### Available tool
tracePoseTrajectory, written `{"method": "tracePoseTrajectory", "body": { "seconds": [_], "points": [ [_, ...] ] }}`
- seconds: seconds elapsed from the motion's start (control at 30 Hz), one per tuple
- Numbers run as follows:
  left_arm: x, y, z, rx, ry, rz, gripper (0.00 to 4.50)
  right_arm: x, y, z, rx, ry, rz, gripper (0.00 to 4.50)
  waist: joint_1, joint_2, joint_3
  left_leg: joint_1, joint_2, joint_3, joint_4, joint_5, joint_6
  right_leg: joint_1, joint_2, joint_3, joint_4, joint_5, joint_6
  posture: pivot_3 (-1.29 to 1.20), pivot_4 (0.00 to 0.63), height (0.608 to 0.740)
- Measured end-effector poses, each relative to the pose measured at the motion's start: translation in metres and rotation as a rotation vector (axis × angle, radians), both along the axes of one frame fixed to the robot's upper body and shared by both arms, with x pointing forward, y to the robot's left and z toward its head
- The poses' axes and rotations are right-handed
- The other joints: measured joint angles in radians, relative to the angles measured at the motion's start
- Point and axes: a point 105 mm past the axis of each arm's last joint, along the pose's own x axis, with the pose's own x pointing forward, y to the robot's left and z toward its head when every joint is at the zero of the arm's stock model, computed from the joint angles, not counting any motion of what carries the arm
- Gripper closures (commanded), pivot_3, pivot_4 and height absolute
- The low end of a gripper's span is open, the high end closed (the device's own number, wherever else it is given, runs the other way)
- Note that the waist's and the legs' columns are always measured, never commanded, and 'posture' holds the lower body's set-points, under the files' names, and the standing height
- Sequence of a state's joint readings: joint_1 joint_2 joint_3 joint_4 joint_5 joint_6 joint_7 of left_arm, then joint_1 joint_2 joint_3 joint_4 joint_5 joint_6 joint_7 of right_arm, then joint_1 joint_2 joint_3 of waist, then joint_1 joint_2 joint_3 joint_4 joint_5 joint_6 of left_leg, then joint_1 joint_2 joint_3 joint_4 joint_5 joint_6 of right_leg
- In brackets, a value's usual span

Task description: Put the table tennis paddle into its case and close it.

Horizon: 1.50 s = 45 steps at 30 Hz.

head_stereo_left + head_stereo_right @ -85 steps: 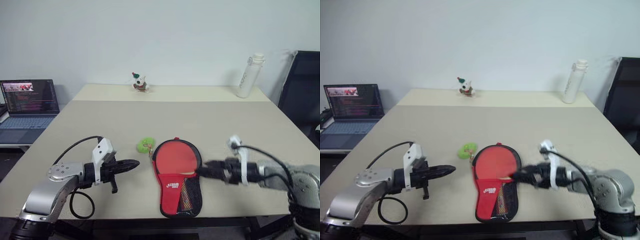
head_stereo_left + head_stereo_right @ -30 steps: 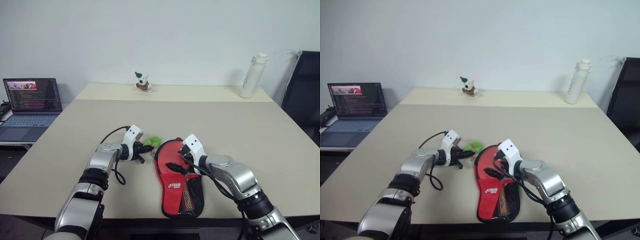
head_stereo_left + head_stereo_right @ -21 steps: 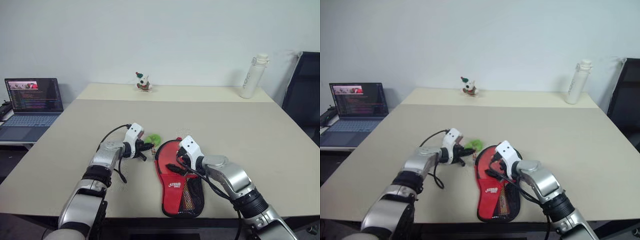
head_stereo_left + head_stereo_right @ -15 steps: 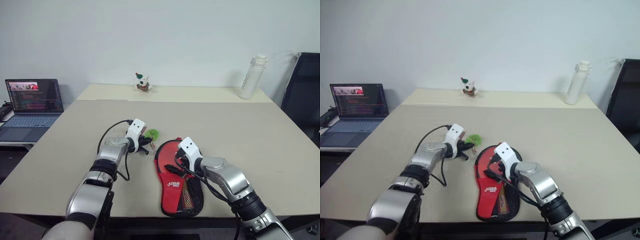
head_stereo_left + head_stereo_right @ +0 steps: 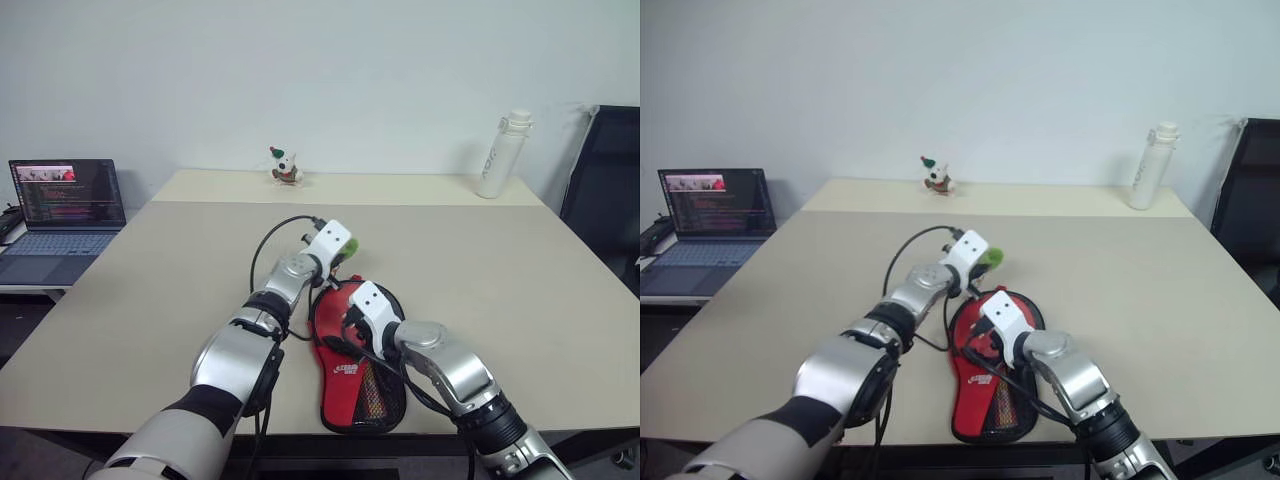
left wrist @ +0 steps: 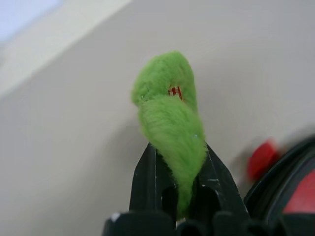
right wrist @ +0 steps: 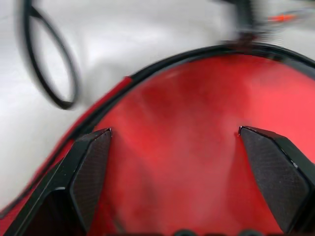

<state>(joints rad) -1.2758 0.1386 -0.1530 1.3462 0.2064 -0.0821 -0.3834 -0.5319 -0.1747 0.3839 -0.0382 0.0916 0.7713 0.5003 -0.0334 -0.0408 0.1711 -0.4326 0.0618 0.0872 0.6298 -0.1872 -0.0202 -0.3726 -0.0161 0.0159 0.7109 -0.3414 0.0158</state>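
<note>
The case (image 5: 362, 388) lies on the table, red side up, with its white logo and black mesh pocket nearest me. My left gripper (image 6: 177, 164) is shut on the green pull charm (image 6: 167, 110), held just past the case's round far end (image 5: 352, 258). Over the round part hovers my right gripper (image 5: 340, 338), open, its fingers (image 7: 91, 169) wide apart. A smooth red surface (image 7: 182, 162) inside a black rim spreads between them. I cannot tell whether that surface is the table tennis paddle's face or the case's cover.
A laptop (image 5: 65, 195) stands open on a side desk at the left. A small plush toy (image 5: 284, 166) and a white bottle (image 5: 500, 152) stand along the table's far edge. A black chair (image 5: 605, 190) is at the right.
My left gripper has carried the green charm to the right and farther away, from the case's left side to its far end. The right gripper stays open over the case.
</note>
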Motion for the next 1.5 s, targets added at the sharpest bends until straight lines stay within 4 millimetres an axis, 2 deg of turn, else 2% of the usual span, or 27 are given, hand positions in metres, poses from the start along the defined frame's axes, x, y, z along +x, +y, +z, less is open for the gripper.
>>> {"method": "tracePoseTrajectory", "body": {
  "seconds": [0.27, 0.47, 0.73, 0.9, 1.0, 1.23, 1.37, 1.5],
  "points": [
    [-0.014, -0.051, 0.003, 0.077, -0.079, -0.171, 4.48, -0.013, 0.005, -0.002, 0.004, 0.005, 0.023, 0.00, 0.003, 0.000, 0.000, 0.000, -0.001, 0.000, 0.000, 0.000, 0.000, 0.000, 0.000, -0.001, 0.000, 0.000, 0.000, 0.00, 0.150, 0.740],
    [-0.037, -0.097, 0.005, 0.048, -0.090, -0.365, 4.48, -0.015, 0.007, -0.002, 0.004, 0.006, 0.024, 0.00, 0.004, 0.000, 0.000, 0.000, -0.001, 0.000, 0.000, 0.000, 0.000, 0.000, 0.000, 0.000, -0.001, 0.000, 0.000, 0.00, 0.150, 0.740],
    [-0.049, -0.111, 0.010, 0.015, -0.064, -0.487, 4.48, -0.015, 0.006, -0.002, 0.003, 0.007, 0.021, 0.00, 0.004, 0.000, -0.001, 0.000, -0.001, -0.001, 0.000, 0.000, 0.001, 0.001, 0.000, -0.001, -0.001, -0.002, 0.003, 0.00, 0.150, 0.740],
    [-0.054, -0.114, 0.011, 0.013, -0.054, -0.545, 2.99, -0.015, 0.008, -0.002, 0.006, 0.009, 0.021, 0.00, 0.003, 0.000, -0.001, 0.000, -0.001, -0.001, 0.000, -0.001, 0.001, 0.001, 0.000, -0.001, -0.001, -0.002, 0.003, 0.00, 0.150, 0.740],
    [-0.055, -0.111, 0.011, 0.018, -0.047, -0.559, 1.94, -0.014, 0.011, -0.001, 0.011, 0.012, 0.025, 0.00, 0.001, 0.001, -0.001, 0.000, -0.001, -0.001, 0.000, -0.001, 0.003, 0.001, 0.000, 0.000, -0.001, -0.002, 0.003, 0.00, 0.150, 0.740],
    [-0.056, -0.098, 0.012, 0.024, -0.033, -0.613, 1.94, -0.011, 0.018, 0.003, 0.019, 0.013, 0.036, 0.00, -0.010, 0.001, -0.001, 0.001, 0.000, 0.000, 0.000, -0.001, 0.003, 0.000, 0.001, 0.000, 0.000, -0.001, 0.002, 0.00, 0.150, 0.740],
    [-0.029, -0.047, 0.024, 0.013, -0.112, -0.423, 1.94, -0.010, 0.019, 0.003, 0.030, 0.018, 0.030, 0.00, -0.018, 0.001, -0.001, 0.000, 0.001, -0.001, 0.000, -0.001, 0.003, 0.000, 0.001, 0.000, 0.001, -0.002, 0.003, 0.00, 0.150, 0.740],
    [-0.012, -0.001, 0.045, -0.050, -0.186, -0.255, 1.94, -0.009, 0.007, 0.008, 0.040, 0.029, 0.015, 0.00, -0.004, 0.001, -0.001, 0.000, -0.001, -0.001, 0.000, -0.001, 0.003, 0.000, 0.000, -0.001, 0.000, -0.001, 0.002, 0.00, 0.150, 0.740]
  ]
}}
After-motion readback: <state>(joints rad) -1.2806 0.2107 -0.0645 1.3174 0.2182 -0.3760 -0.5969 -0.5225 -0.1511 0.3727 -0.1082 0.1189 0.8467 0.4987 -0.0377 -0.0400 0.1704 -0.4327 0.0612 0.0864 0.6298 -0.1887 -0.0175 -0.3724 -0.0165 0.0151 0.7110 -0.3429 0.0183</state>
